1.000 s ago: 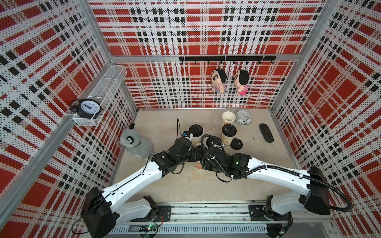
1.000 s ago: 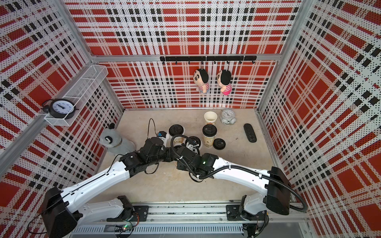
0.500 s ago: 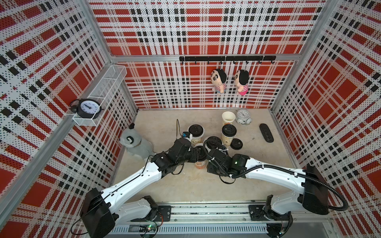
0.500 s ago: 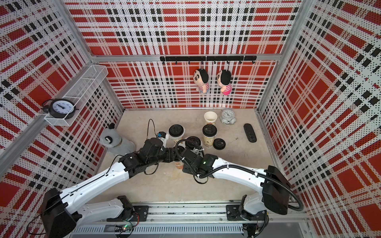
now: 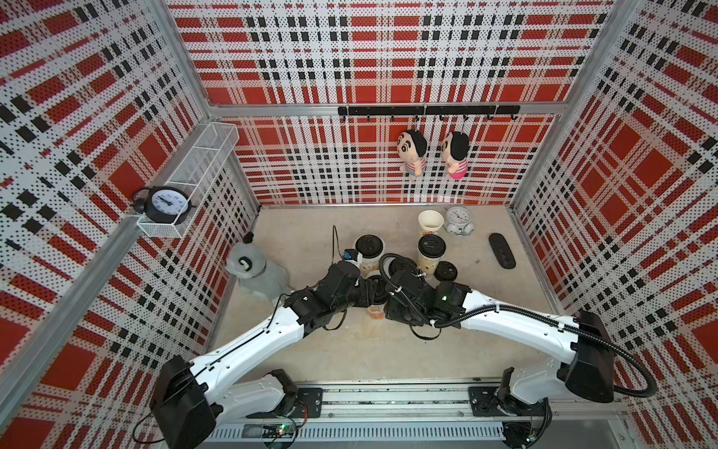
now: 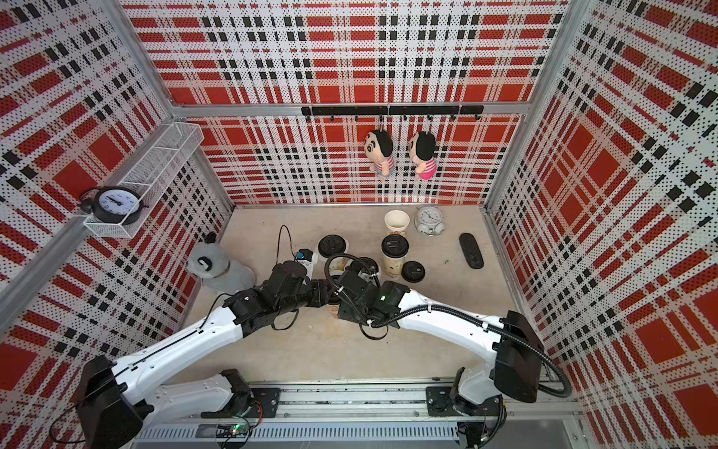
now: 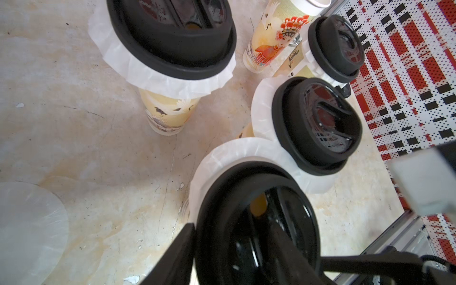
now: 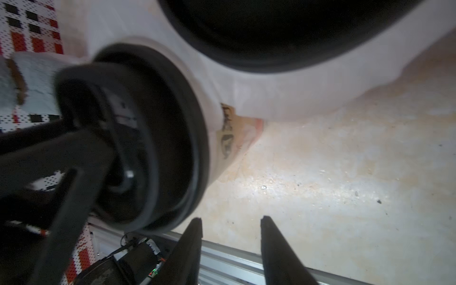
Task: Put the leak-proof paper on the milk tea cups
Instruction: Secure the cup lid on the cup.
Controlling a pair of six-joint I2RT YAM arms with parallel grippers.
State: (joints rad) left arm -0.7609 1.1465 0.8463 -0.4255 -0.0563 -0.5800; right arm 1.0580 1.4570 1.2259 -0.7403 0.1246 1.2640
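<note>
The milk tea cups [image 7: 170,111] stand upright, long axes vertical, clustered mid-desk [image 5: 349,350]. On the front cup [image 5: 376,309] the leak-proof paper [image 7: 222,158] lies flat across the mouth under a black lid [image 7: 256,217], edges drooping, and a spare sheet [image 7: 27,222] lies flat on the desk. Both arms reach in low from the front rail and meet at that cup, the left gripper [image 7: 232,237] clamped on the lid's rim and the right gripper [image 8: 230,218] just beside, jaws parted and empty. Three more lidded cups crowd directly behind, with a loose lid [image 5: 445,271] and a white alarm clock [image 5: 458,221] beyond.
</note>
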